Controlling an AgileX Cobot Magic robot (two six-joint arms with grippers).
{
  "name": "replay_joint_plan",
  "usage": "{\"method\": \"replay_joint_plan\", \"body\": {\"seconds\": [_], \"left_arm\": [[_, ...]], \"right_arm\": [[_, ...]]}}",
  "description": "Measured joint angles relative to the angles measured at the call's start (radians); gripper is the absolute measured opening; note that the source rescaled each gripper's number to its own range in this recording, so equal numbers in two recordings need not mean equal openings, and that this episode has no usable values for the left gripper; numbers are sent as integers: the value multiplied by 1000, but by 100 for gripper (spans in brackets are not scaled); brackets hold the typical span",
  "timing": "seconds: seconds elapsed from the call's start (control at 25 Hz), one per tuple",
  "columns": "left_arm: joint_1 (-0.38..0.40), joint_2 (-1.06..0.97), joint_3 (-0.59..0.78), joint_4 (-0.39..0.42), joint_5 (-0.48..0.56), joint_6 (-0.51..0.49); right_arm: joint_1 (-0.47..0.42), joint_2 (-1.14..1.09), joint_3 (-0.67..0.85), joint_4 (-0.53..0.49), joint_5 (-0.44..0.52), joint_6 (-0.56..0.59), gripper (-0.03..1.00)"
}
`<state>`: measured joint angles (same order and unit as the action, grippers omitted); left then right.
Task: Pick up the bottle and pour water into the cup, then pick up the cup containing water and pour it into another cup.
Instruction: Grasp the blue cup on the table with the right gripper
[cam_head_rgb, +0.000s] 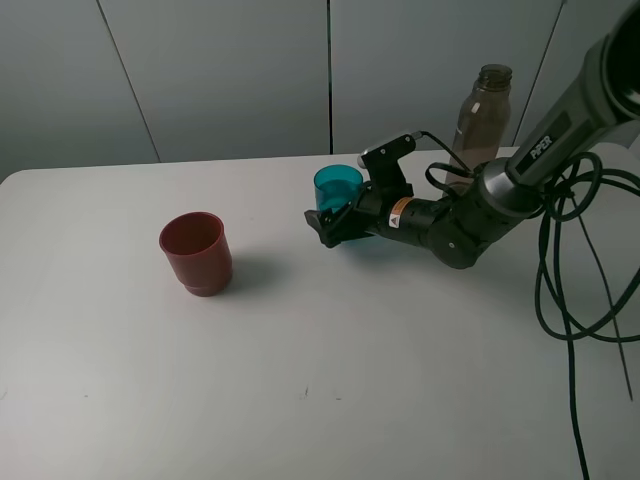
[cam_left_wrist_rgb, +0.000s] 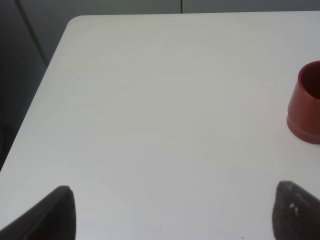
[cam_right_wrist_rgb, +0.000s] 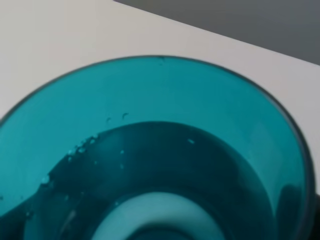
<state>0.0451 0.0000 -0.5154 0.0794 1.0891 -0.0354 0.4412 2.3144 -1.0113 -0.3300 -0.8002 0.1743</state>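
While the cup, with water in it, stands on the table before the bottle, the right gripper is seen spread wide at its base; contact cannot be told. The left gripper is spread too, nothing pinched, near the red cup.

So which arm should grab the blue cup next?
Right. The right gripper, open, sits at the cup; the left gripper is far off, nearer the red cup.
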Motion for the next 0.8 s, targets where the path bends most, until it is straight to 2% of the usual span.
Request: {"method": "replay_joint_plan", "body": {"seconds": [0.32, 0.36, 0.44, 0.48, 0.56, 0.6, 0.8], "left_arm": [[0, 0, 0, 0, 0, 0], [0, 0, 0, 0, 0, 0], [0, 0, 0, 0, 0, 0], [0, 0, 0, 0, 0, 0], [0, 0, 0, 0, 0, 0], [0, 0, 0, 0, 0, 0], [0, 0, 0, 0, 0, 0]], "right_arm": [[7, 23, -24, 2, -13, 6, 100], [8, 23, -24, 2, -14, 6, 97], [12, 23, -26, 2, -16, 6, 79], [12, 23, -26, 2, -16, 8, 63], [12, 23, -26, 2, -11, 8, 19], [12, 23, -26, 2, -11, 8, 7], [12, 23, -28, 2, -8, 8, 8]]}}
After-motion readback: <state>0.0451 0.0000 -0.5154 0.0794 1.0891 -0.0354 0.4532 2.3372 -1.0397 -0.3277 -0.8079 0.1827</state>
